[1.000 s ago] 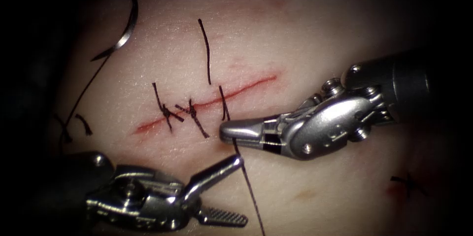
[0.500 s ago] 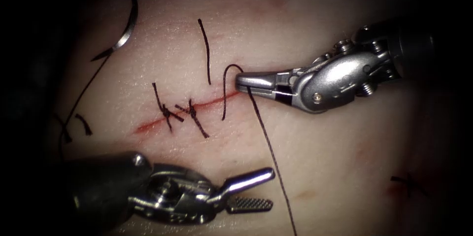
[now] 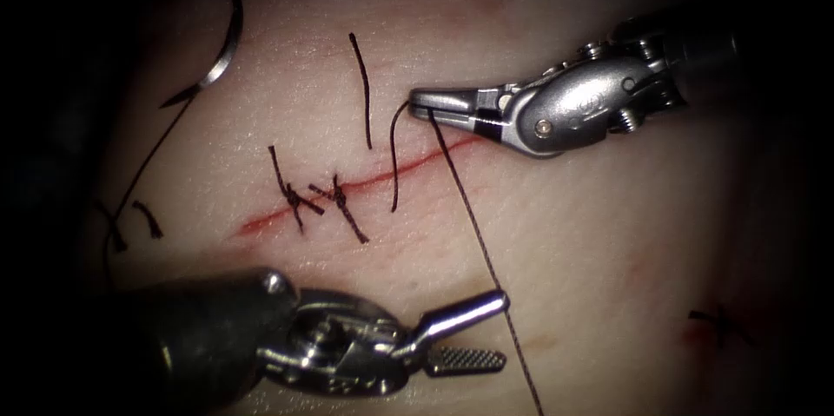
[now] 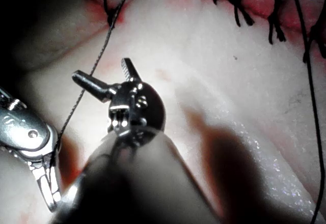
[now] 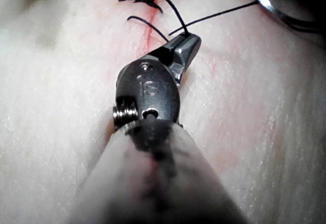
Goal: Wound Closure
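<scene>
My right tool (image 3: 419,102) sits just above the cut (image 3: 434,154) with its jaws shut on the thread (image 3: 473,225). From the jaws a short tail curves down across the cut, and a long strand runs down past the left tool. The same grip shows in the right wrist view (image 5: 184,39). My left tool (image 3: 502,330) hovers below the cut with its jaws open and holds nothing; the left wrist view (image 4: 101,68) shows the same. The curved needle (image 3: 224,42) lies free on the tissue (image 3: 608,234) at the far upper left, held by neither tool and not in the tissue.
Two tied stitches (image 3: 295,199) (image 3: 339,197) cross the left part of the cut. A loose piece of thread (image 3: 361,90) lies above it, with cut ends (image 3: 148,218) at the far left and a dark stitch mark (image 3: 717,320) at the lower right.
My right tool rose from below the cut to above it, moving right and drawing the thread up with it. The left tool slid to the right, jaws still open.
</scene>
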`<state>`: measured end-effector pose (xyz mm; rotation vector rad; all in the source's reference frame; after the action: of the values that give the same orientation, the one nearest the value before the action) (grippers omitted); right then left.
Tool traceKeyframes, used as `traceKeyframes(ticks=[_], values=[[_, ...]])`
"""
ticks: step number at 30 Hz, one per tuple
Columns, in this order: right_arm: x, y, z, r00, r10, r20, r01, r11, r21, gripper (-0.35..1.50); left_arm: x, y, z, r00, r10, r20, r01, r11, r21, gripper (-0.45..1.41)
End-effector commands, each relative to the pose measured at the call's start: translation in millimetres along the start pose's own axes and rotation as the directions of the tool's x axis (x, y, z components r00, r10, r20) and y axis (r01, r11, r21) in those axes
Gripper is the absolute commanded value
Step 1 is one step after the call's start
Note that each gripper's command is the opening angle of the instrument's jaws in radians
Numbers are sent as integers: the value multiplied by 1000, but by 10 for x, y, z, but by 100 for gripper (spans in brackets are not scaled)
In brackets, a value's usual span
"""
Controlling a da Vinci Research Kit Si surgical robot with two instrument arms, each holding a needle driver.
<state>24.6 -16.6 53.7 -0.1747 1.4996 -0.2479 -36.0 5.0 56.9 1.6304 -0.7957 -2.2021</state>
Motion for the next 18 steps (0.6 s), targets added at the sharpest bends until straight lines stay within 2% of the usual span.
traceKeyframes(ticks=[1,3,18], values=[[-1,-4,10,1000,0,-2,0,1000,0,-35,-2,2,7,1000,7,-3,-7,1000,1,56],[0,-2,13,1000,1,1,-1,1000,0,-35,-1,2,12,1000,14,-8,-14,1000,2,47],[-5,1,17,1000,15,9,-15,1000,2,-35,16,15,25,999,29,-23,-29,1000,4,54]])
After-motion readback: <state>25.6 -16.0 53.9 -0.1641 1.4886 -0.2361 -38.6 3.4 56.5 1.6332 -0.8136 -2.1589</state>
